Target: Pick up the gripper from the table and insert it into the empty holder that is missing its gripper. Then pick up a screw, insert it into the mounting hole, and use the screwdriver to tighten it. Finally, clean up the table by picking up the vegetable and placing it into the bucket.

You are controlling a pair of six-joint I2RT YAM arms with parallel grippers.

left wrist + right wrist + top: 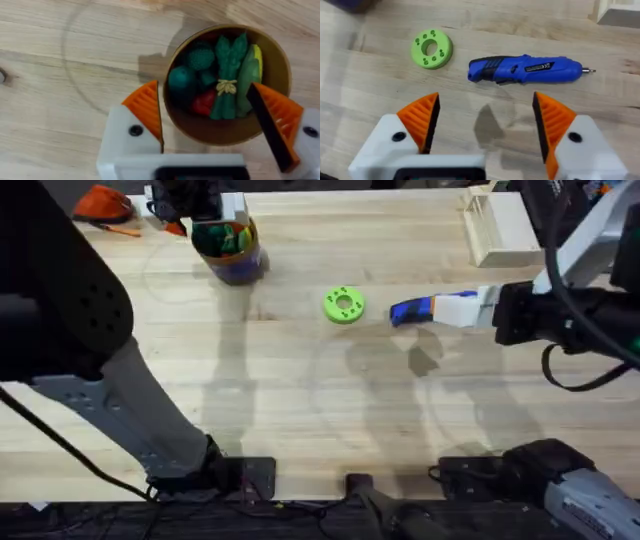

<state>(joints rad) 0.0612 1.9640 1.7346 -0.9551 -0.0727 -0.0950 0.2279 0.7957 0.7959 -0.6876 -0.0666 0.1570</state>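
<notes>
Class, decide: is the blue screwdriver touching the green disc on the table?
Apart. The right wrist view shows bare wood between the screwdriver and the green disc.

From above we see the bucket (231, 250) holding toy vegetables at the table's far left, a green disc (344, 305) mid-table, and the screwdriver (412, 310) beside it under the right gripper (470, 308).

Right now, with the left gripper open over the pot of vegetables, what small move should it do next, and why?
Probably lift the left gripper straight up and pull back. Its fingers are open and hold nothing, and the toy vegetables already lie inside the bucket, so the drop looks done. The screwdriver lies on the table beside the green disc, under the open right gripper.
</notes>
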